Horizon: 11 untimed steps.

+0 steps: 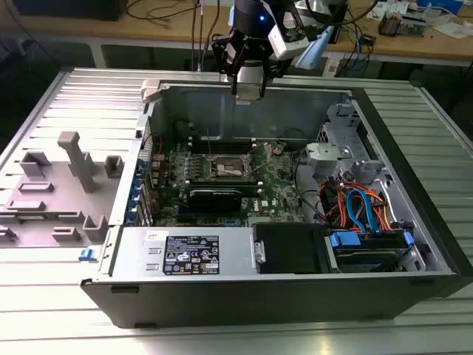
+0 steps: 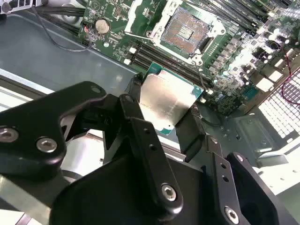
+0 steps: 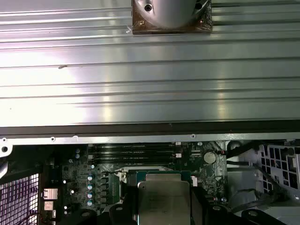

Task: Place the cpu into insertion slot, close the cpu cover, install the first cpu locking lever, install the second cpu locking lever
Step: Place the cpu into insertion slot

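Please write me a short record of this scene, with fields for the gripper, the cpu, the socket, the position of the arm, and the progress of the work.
gripper: the gripper is shut on the cpu, one finger on each of two opposite edges
cpu: held in the air above the motherboard, metal top facing the wrist cameras
insertion slot: the insertion slot is empty, pin field uncovered
arm position: in the exterior view the gripper hangs above the far side of the open computer case
progress: cpu not yet placed in the slot

place: electronics lab | open computer case [image 1: 295,296] on ribbed metal table [image 1: 443,325] | cable-strewn wooden workbench [image 1: 436,46] behind
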Available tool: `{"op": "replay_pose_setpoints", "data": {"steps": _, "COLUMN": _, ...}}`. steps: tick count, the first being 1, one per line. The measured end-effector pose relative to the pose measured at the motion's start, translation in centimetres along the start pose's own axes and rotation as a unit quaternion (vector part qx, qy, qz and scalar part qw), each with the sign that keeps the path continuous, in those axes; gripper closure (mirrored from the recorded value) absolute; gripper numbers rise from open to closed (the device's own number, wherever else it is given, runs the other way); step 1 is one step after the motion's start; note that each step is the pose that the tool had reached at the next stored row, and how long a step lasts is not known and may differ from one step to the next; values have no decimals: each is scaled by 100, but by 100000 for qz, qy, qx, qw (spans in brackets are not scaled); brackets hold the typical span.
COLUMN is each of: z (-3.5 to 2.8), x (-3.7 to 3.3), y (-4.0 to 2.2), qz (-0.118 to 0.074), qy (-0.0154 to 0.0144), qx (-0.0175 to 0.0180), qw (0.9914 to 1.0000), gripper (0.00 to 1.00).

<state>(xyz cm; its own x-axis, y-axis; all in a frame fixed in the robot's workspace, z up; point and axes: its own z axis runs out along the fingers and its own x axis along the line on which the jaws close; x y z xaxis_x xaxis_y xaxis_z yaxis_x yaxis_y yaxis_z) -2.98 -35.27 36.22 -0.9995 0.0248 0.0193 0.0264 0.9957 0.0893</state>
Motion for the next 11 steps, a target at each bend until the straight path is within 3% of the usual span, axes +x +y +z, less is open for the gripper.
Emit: {"op": "replay_pose_setpoints", "data": {"steps": 11, "z": 0, "x": 0, "y": -2, "qz": 5, "qy": 2, "qx": -2, "qw": 100000, "gripper": 46}}
